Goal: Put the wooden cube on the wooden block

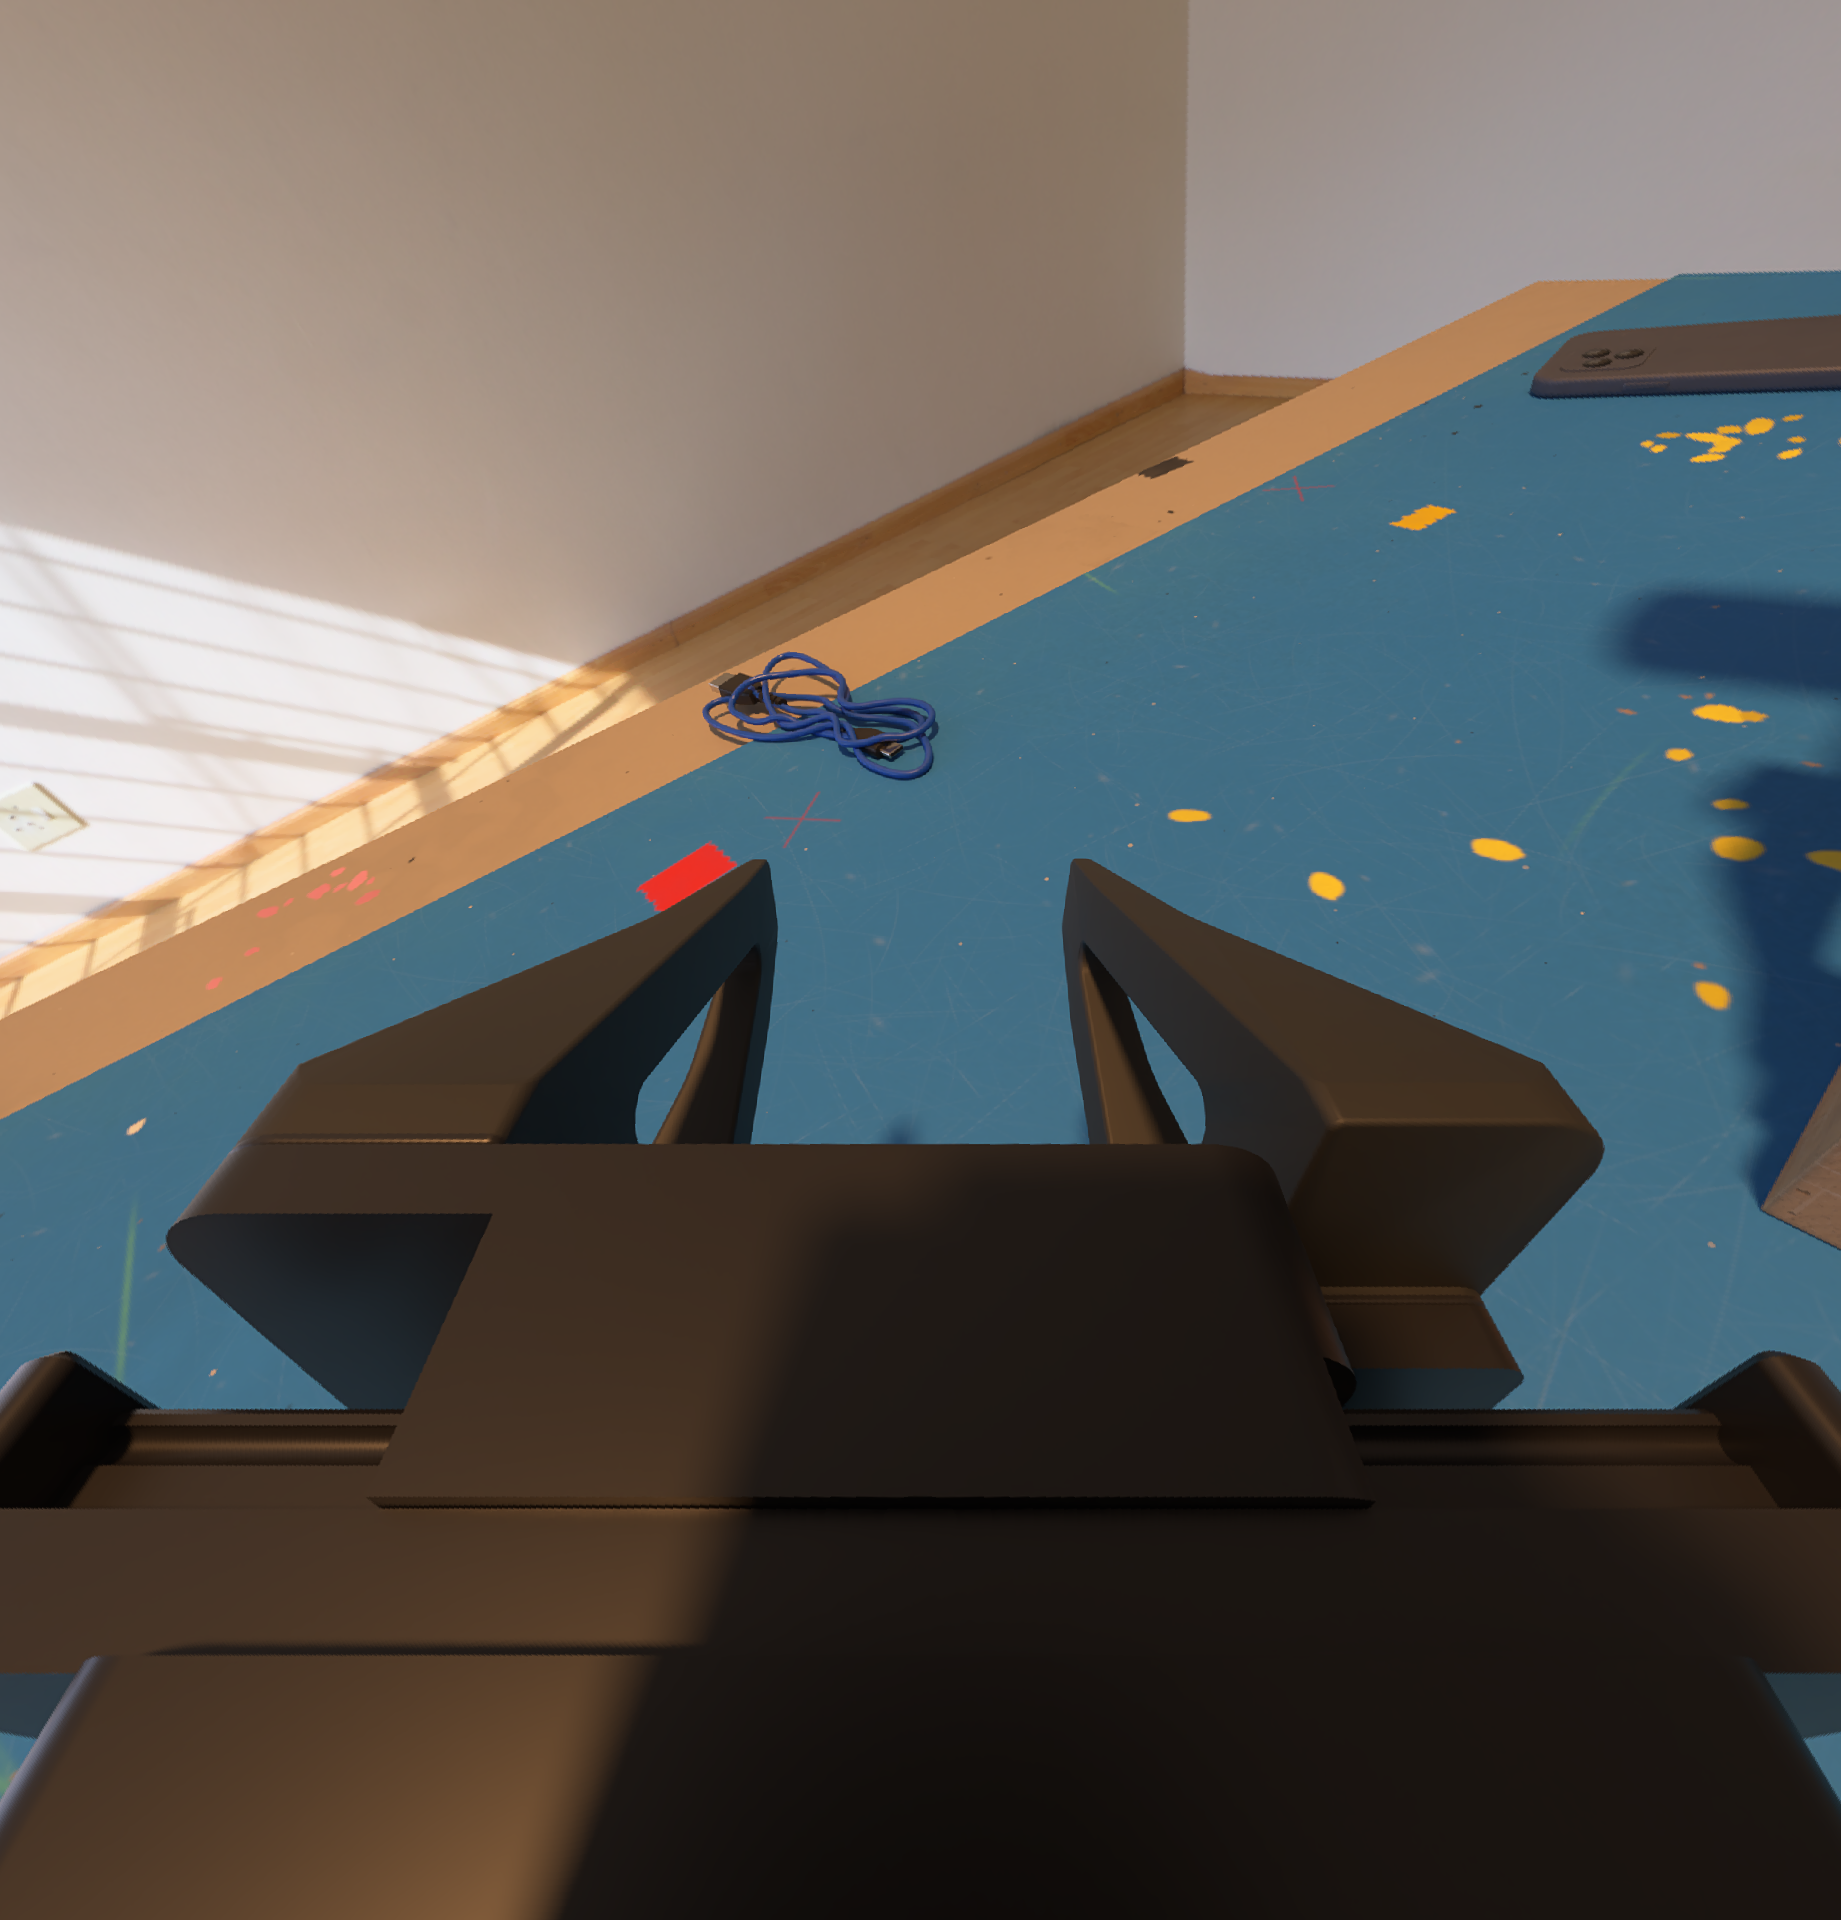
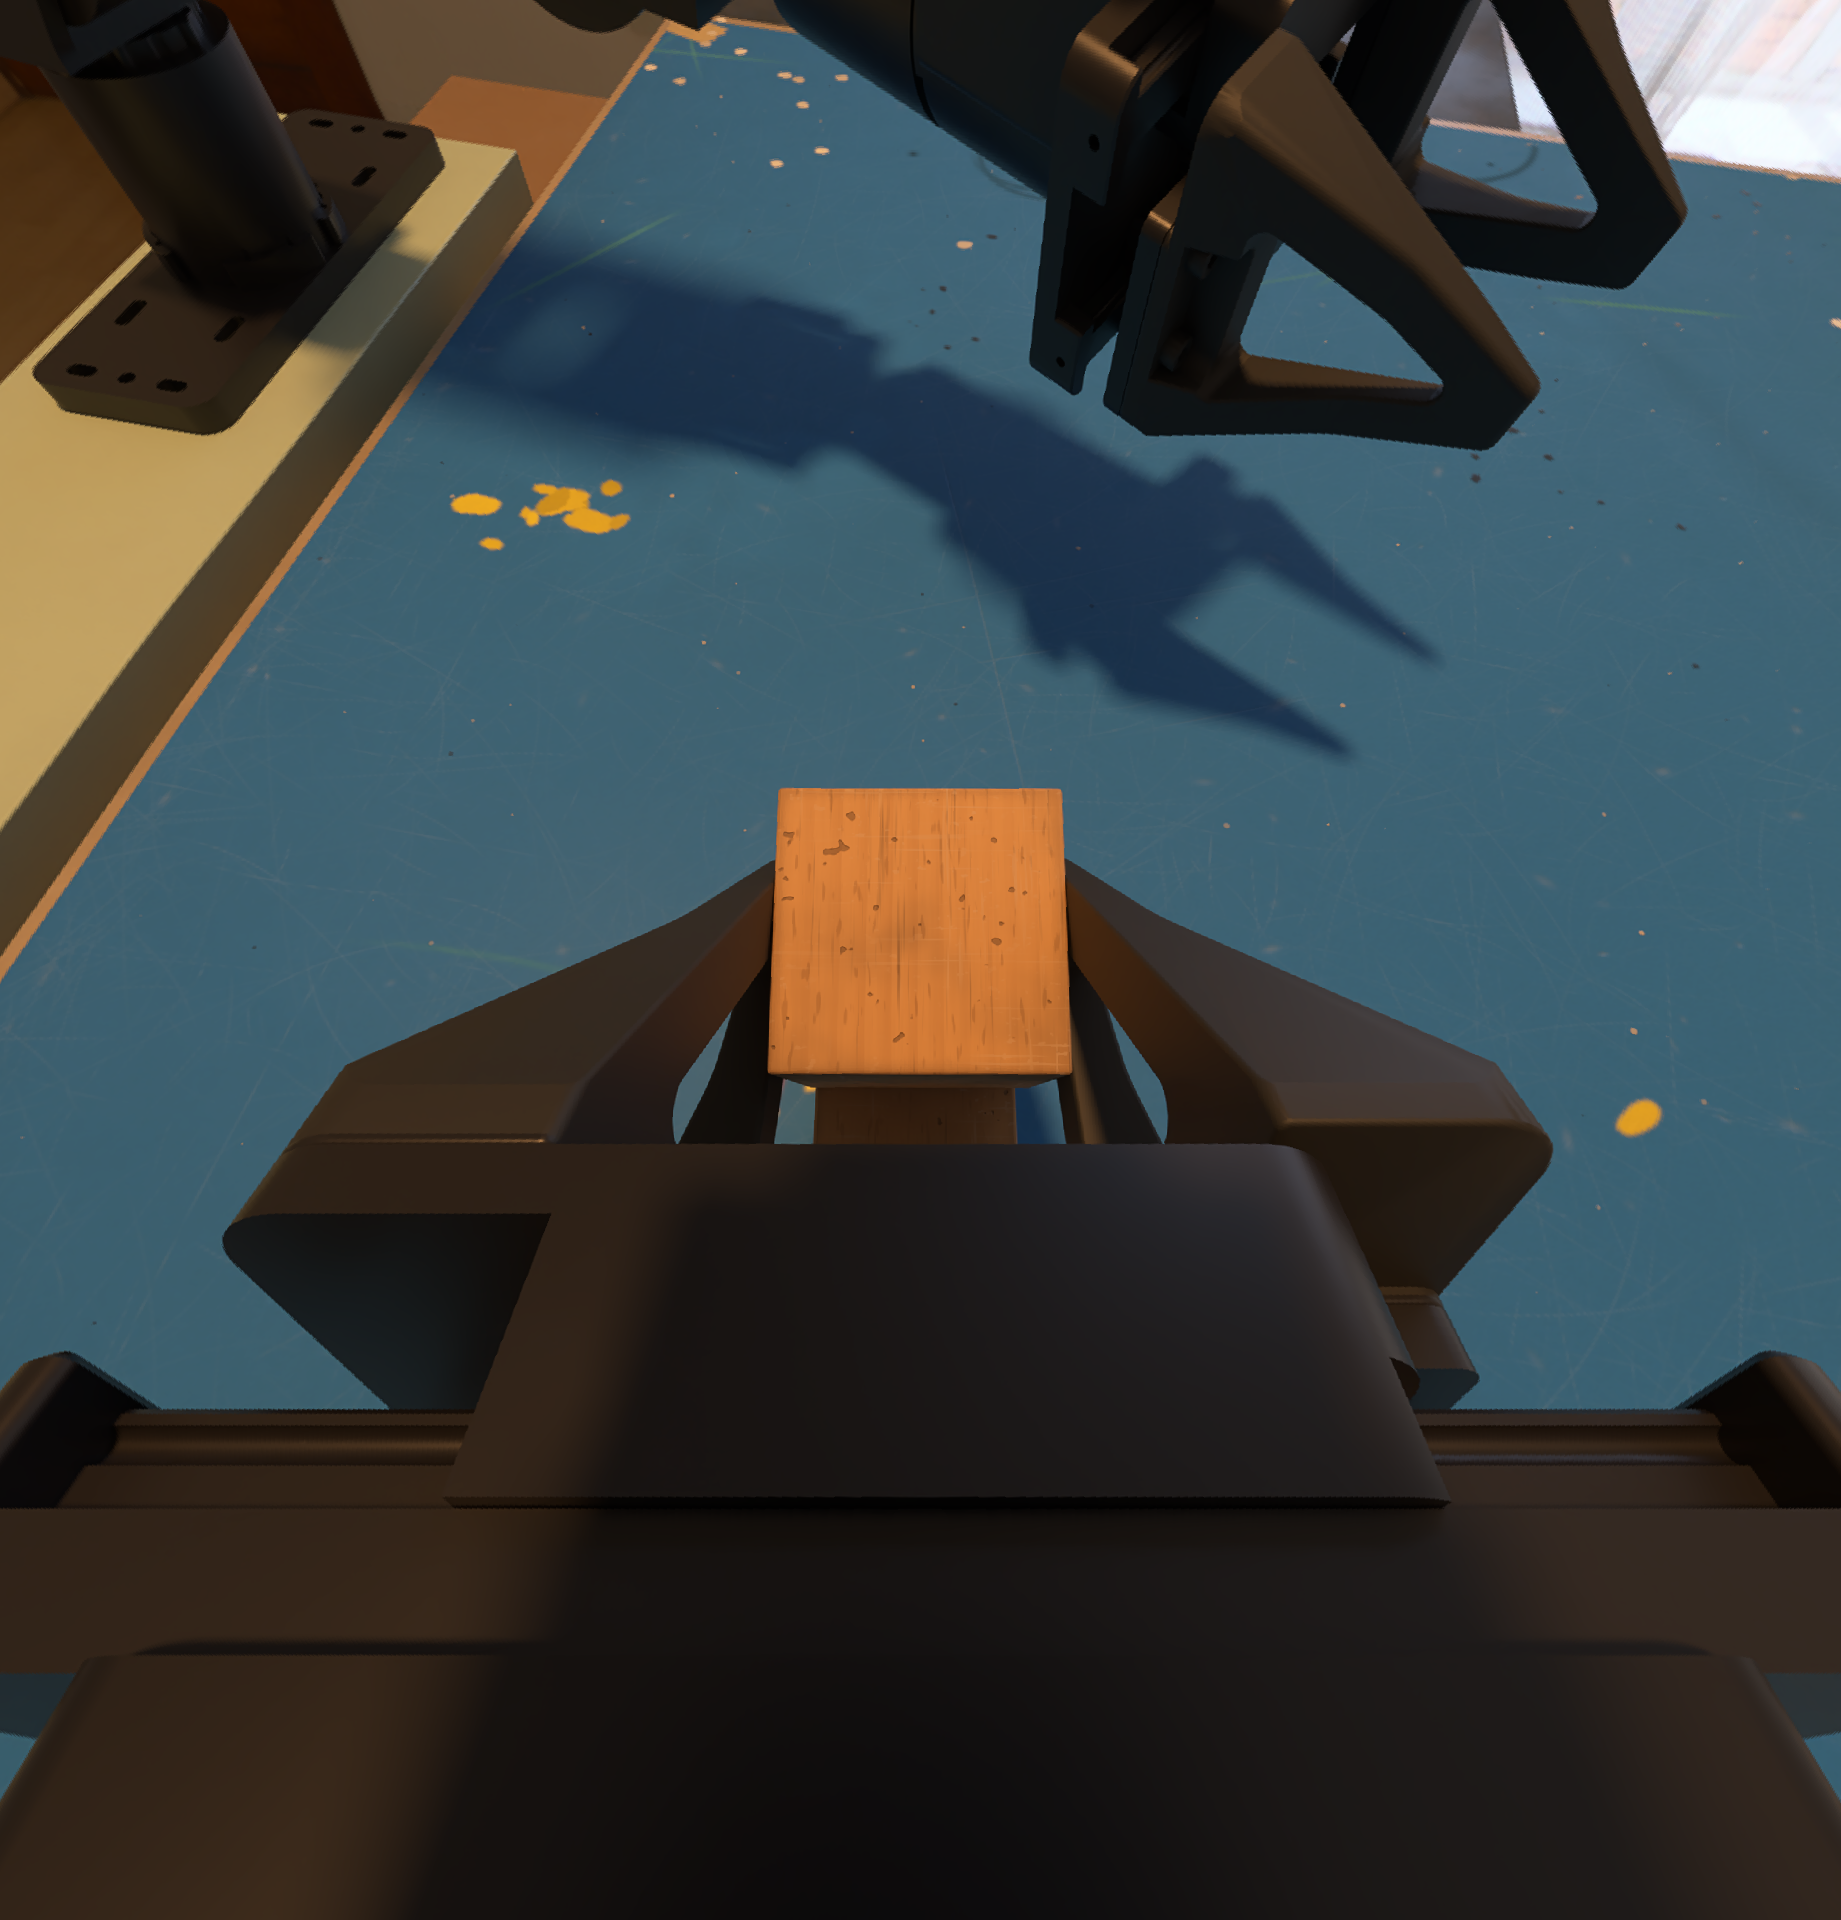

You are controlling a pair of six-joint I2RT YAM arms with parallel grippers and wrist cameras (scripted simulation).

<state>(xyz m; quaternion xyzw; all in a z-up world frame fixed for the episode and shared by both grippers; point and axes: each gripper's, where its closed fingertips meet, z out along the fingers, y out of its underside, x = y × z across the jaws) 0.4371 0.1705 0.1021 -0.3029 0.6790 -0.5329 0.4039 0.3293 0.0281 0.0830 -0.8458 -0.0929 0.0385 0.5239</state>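
In the right wrist view my right gripper (image 2: 918,894) is shut on the orange wooden cube (image 2: 918,935), one finger pressed on each side. Directly beneath the cube a sliver of the darker wooden block (image 2: 916,1117) shows; I cannot tell whether they touch. My left gripper (image 1: 921,883) is open and empty above the blue mat, and it also shows in the right wrist view (image 2: 1565,343) at the upper right, apart from the cube. A corner of a wooden piece (image 1: 1830,1174) shows at the right edge of the left wrist view.
A coiled blue cable (image 1: 822,717) lies near the mat's edge, with red tape (image 1: 687,875) close to my left finger. A dark phone (image 1: 1716,358) lies far right. The left arm's base plate (image 2: 230,270) stands on a pale board beside the blue mat (image 2: 687,675).
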